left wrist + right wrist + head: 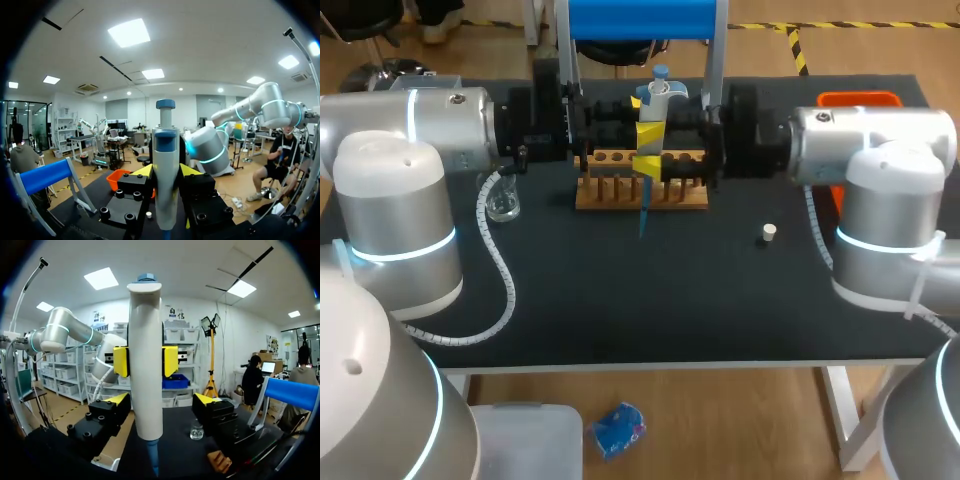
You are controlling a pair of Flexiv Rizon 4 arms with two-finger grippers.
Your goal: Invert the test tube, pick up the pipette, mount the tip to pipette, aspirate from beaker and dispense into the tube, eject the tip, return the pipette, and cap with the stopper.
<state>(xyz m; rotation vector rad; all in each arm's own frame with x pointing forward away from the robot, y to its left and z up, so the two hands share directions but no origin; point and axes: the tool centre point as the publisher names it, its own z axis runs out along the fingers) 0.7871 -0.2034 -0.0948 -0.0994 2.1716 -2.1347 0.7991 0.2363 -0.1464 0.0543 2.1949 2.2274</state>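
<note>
Midway between table's [620, 300] side edges, left gripper [166, 172] clamps pipette [145, 340].

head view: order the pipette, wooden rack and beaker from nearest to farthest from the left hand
1. pipette: gripped in the left hand, over mid-table.
2. wooden rack: just below the hand, at mid-table.
3. beaker: off toward the table's left side, beside the left arm.
</note>
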